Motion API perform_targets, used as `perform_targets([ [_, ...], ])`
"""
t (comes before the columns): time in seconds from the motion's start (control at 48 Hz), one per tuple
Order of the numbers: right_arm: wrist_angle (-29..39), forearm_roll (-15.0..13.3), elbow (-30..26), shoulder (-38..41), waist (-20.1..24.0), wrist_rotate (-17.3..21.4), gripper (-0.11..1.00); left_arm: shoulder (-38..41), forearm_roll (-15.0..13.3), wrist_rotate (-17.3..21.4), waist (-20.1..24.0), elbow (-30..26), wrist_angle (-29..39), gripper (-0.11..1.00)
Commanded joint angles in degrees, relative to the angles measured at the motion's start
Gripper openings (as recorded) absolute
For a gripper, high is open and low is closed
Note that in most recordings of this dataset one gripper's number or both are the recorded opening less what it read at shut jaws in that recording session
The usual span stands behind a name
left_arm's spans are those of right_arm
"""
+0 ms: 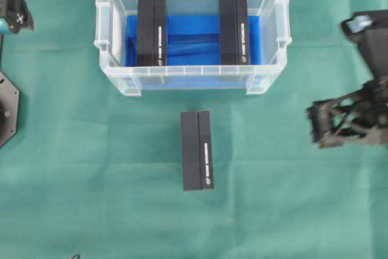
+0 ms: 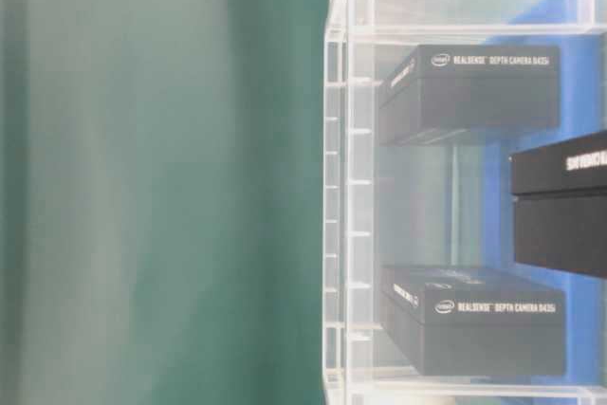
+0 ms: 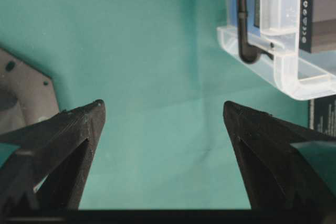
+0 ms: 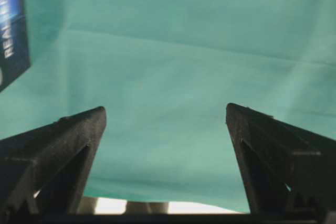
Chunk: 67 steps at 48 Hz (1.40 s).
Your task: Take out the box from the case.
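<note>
Both end effectors were spread wide and held nothing. The right end effector [image 1: 321, 127] hung over the green cloth of the bench [image 1: 91, 198], to the right of the case and well apart from it; in its own wrist view the two fingers [image 4: 58, 145] framed only bare cloth, with a corner of a black box at the left edge. The left end effector [image 3: 164, 124] looked down at the cloth just beside a corner of the case [image 3: 283, 72], so it was near the left end of the case but not over it.

The case [image 1: 191, 80] stood at the far middle of the bench, its blue lining visible at the bottom. Two black boxes remained inside, one at the left end [image 1: 151, 31] and one at the right end [image 1: 233, 30], each standing on a long narrow side, and a gap of blue lining lay between them. A third black box [image 1: 197, 150] lay on the cloth just in front of the case, probably placed there so that it did not block the reach into the case.

With both end effectors empty and away from the case, the task seemed to be between two steps. Two boxes were not yet taken out, and the open top gave free access from above.
</note>
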Motion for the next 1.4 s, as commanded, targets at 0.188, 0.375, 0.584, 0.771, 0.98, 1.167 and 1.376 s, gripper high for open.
perform_targets([
  [0.188,-0.79,-2.55,1.58,-1.85,-0.97,-0.88,0.92,0.18,0.18,0.35,-0.09,-0.53,-0.97,0.93],
  [0.375,-2.37,-3.96,3.69,-3.16,-6.77,-4.57,0.92,0.09,0.26,0.35,-0.09,-0.53,-0.97,0.93],
  [0.584,-6.24,-4.04,6.59,-4.75,-17.14,-14.24,0.92,0.0,0.18,0.26,-0.18,-0.53,-0.97,0.93],
  [0.771,-7.65,-3.87,6.59,-4.75,-26.19,-23.29,0.92,0.0,0.18,0.26,-0.09,-0.44,-0.97,0.93],
  [0.98,-10.11,-3.6,6.15,-3.96,-34.01,-30.23,0.92,0.09,0.26,0.09,-0.18,-0.53,-0.97,0.93],
  [1.167,-11.51,-2.99,5.98,-2.81,-38.23,-34.8,0.92,0.09,0.18,0.0,-0.09,-0.53,-0.97,0.93],
  [1.376,-11.69,-1.58,5.27,-1.32,-39.38,-37.09,0.92,0.09,0.18,-0.09,-0.18,-0.53,-1.05,0.93],
])
